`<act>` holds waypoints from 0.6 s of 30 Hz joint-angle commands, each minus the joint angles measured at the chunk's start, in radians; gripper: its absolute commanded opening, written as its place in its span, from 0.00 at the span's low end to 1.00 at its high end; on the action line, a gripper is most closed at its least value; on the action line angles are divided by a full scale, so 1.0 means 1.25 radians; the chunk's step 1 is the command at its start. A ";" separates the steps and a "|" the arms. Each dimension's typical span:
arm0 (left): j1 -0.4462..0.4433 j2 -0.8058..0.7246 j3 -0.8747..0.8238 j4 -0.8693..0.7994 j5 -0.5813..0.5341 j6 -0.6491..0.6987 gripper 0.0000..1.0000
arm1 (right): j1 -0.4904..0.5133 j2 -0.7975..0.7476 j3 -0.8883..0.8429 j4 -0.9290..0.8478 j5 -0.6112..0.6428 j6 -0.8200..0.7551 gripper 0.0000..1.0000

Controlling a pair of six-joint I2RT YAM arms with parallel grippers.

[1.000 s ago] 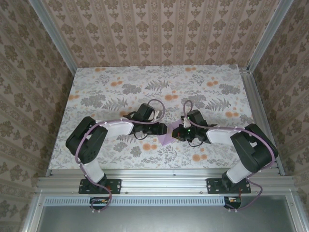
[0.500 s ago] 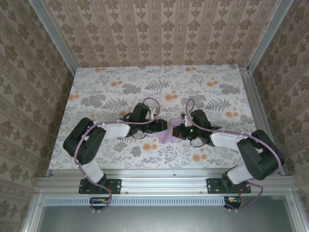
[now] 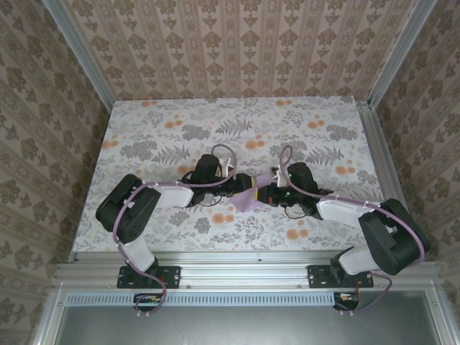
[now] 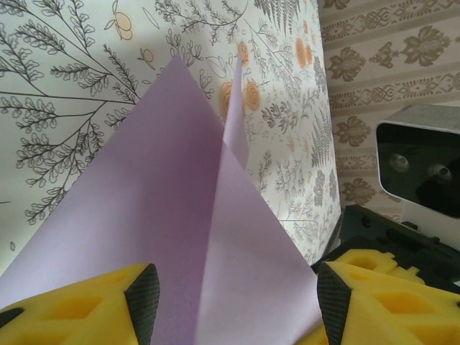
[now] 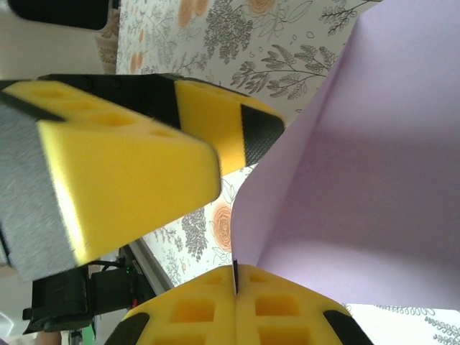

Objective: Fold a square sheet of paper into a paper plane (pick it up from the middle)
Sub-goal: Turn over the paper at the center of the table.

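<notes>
The square sheet of paper [image 3: 251, 198] is lavender and folded to a point along a centre crease [image 4: 215, 187]. It hangs between the two arms at mid-table. My right gripper [image 5: 235, 277] is shut on one edge of it, with the sheet [image 5: 359, 165] curving up from the pinched pads. In the top view the right gripper [image 3: 265, 194] sits just right of the paper. My left gripper [image 4: 237, 302] is open, its yellow fingers [image 4: 144, 302] standing apart on either side of the sheet without pressing it. From above, the left gripper [image 3: 243, 185] meets the paper from the left.
The floral tablecloth [image 3: 180, 136] covers the table. Aluminium frame rails [image 3: 381, 165] run along its sides, with patterned walls beyond. The two grippers are nearly touching; the left one's fingers [image 5: 129, 165] loom close to the right wrist camera.
The left gripper's jaws have spread wider around the paper. The right arm has lifted, as has the left, and both grippers with the sheet are still at the centre.
</notes>
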 commanded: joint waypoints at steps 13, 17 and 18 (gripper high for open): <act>-0.046 0.061 0.007 0.147 0.040 -0.111 0.63 | -0.026 -0.046 -0.066 0.080 -0.019 -0.007 0.00; -0.062 0.066 0.028 0.143 0.043 -0.113 0.62 | -0.032 -0.048 -0.081 0.094 -0.024 -0.002 0.00; -0.065 0.067 0.034 0.142 0.045 -0.115 0.62 | -0.035 -0.048 -0.083 0.096 -0.024 -0.002 0.00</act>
